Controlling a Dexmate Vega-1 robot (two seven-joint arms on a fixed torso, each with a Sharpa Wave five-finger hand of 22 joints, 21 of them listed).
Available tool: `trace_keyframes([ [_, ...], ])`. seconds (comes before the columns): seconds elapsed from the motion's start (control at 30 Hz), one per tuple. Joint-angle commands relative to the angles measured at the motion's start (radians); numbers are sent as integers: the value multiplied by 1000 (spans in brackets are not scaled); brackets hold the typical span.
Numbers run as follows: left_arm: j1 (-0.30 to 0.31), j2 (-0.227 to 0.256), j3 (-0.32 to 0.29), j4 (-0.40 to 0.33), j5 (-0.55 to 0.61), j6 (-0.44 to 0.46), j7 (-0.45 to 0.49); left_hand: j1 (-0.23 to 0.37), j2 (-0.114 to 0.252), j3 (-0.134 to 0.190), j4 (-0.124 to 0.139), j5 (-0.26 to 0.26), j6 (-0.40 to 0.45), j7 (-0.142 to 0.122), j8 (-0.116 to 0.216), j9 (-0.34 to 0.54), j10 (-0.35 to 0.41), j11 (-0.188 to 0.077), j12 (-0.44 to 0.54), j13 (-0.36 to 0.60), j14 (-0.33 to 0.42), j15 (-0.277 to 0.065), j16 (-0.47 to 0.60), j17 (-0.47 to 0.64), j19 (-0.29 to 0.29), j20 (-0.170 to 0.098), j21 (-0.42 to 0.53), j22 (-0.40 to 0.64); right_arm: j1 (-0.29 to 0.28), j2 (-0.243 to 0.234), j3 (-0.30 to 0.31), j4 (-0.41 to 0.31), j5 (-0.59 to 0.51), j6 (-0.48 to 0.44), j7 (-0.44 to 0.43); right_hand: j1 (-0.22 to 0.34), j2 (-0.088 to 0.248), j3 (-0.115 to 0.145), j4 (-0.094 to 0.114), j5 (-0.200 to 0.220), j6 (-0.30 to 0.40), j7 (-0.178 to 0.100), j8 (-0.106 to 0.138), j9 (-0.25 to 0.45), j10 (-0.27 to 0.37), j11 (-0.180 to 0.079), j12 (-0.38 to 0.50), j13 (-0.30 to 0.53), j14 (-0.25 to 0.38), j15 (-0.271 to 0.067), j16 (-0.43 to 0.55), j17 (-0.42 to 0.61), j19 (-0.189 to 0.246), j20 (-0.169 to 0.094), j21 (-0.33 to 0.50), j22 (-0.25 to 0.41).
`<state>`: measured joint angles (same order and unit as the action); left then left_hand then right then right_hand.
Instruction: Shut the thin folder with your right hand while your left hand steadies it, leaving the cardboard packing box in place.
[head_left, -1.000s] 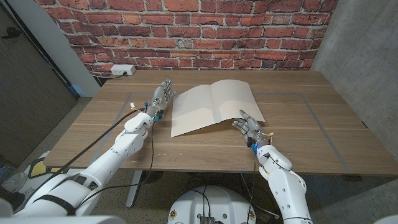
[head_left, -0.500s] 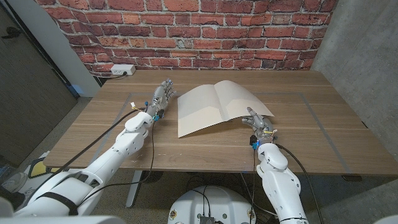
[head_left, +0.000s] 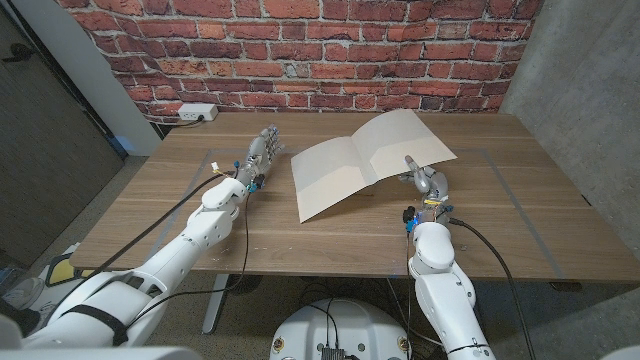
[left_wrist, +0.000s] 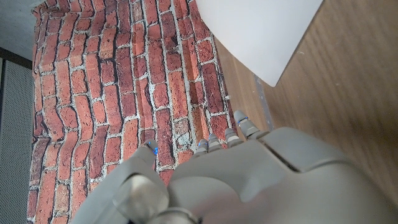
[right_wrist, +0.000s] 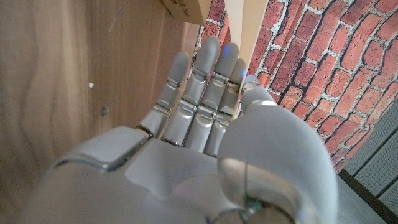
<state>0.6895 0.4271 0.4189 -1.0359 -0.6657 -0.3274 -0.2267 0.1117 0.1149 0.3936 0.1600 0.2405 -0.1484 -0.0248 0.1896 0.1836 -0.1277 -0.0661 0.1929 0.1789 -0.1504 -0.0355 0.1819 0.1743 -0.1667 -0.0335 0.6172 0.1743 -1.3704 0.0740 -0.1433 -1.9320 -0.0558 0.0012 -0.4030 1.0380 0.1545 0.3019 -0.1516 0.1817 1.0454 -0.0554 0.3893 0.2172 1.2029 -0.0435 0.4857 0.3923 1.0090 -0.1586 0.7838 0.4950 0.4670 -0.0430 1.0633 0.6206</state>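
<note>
The thin cream folder (head_left: 345, 170) lies open on the wooden table (head_left: 150, 210). Its left leaf slopes up towards the fold and its right leaf (head_left: 410, 135) is tilted up off the table. My right hand (head_left: 424, 182) is at the raised leaf's near edge, fingers straight and touching its underside (right_wrist: 239, 18). A corner of the cardboard box (right_wrist: 186, 7) shows just beyond those fingertips. My left hand (head_left: 259, 157) stands apart from the folder's left edge with fingers extended, and the folder's corner (left_wrist: 261, 31) lies to the right of it.
A white power strip (head_left: 197, 113) sits at the table's back left against the brick wall. Thin tape lines (head_left: 510, 195) mark the tabletop. A concrete pillar (head_left: 590, 90) stands at the right. Black cables run along both forearms.
My right hand has moved away from me and up, lifting the folder's right leaf. The whole folder has slid and turned a little to the right. My left hand has stayed put.
</note>
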Motion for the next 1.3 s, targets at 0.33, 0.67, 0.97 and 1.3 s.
trace_keyframes([
  [0.33,-9,-7,6,-5,-7,12,-27,1,22,1,-4,1,0,-3,2,1,-4,3,5,4,-8,-14,3,2,-1,-41,-4,5,38,-63,-50,3,26,150,-39,22,4,6,1,1,19,13,9,-1,12,11,12,18,21,-63,-7,-1,-8,-75,29,-6],
  [0.67,4,-1,6,-32,-12,13,-30,3,15,-1,-8,0,5,-5,3,1,8,13,9,4,1,-5,5,1,5,-35,-8,4,62,-91,-71,6,37,219,-55,24,3,13,3,0,20,11,9,-4,10,9,14,28,21,-63,-19,-1,-14,-76,42,-12],
  [0.97,23,4,3,-60,-24,19,-35,5,12,-1,-10,-2,9,-5,4,1,14,13,11,4,9,-1,7,1,11,-37,-9,4,79,-114,-93,9,66,284,-58,26,1,18,5,0,22,12,10,-4,7,2,16,37,23,-64,-28,0,-24,-77,52,-19],
  [1.3,45,13,1,-103,-38,16,-54,11,-3,-5,-20,-5,22,-1,8,1,32,20,16,4,28,4,10,1,23,-30,-11,4,99,-139,-123,-8,103,326,-52,25,-4,22,5,-1,28,10,13,-3,6,4,18,45,27,-63,-36,1,-29,-80,62,-25],
])
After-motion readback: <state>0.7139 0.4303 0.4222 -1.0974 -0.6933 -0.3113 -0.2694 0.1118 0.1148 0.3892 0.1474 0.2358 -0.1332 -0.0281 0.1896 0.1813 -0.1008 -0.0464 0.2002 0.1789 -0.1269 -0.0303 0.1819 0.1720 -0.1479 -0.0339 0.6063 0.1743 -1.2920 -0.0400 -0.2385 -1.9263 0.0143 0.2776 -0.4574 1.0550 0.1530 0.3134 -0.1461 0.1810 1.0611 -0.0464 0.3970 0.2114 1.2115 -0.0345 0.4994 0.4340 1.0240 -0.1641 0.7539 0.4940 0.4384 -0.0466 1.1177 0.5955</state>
